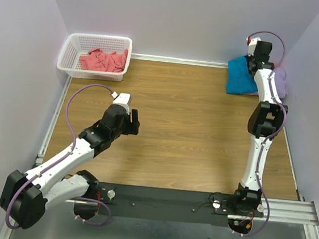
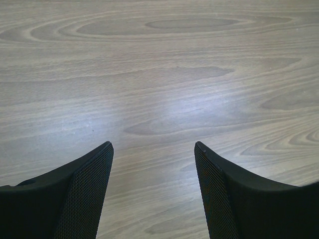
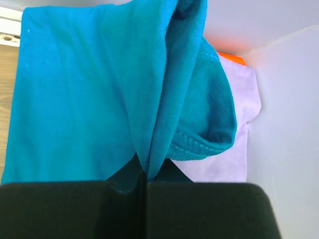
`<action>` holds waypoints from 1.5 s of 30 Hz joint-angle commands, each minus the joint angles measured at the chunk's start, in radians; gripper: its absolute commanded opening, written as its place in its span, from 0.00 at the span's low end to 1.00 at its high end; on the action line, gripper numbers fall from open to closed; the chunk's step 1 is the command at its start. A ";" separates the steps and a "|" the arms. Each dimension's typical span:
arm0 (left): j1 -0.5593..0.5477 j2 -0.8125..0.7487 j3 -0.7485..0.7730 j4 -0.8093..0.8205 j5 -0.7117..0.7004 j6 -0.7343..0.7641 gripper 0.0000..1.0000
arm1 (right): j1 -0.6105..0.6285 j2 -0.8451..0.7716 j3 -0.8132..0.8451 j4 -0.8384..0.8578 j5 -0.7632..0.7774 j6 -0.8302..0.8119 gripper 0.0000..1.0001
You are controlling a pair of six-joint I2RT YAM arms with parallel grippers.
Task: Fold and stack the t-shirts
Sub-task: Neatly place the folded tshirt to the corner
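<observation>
The teal t-shirt (image 3: 79, 94), soft and limp, is gripped at a bunched fold by the clenched right hand (image 3: 145, 181) at the far right corner of the bench (image 1: 193, 129), beside the lavender t-shirt (image 3: 234, 154); the left hand (image 2: 153, 149) is held released and empty; hem corners are judged the surer hold.

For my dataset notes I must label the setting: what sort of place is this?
Probably a lab test cell, not a home: a wooden table boxed in by plain pale walls, two robot arms bolted to a metal rail, and a white basket holding a coral-pink t-shirt.
</observation>
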 commanded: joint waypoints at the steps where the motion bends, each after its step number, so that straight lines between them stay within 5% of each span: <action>1: -0.019 0.008 -0.006 0.000 -0.005 0.002 0.74 | -0.028 -0.054 0.045 0.047 -0.036 0.006 0.01; 28: -0.094 0.057 -0.008 -0.012 -0.038 -0.016 0.74 | -0.128 0.032 0.065 0.221 -0.022 -0.093 0.01; 45: -0.125 0.091 -0.006 -0.013 -0.047 -0.022 0.74 | -0.182 0.135 0.037 0.275 0.044 0.009 0.01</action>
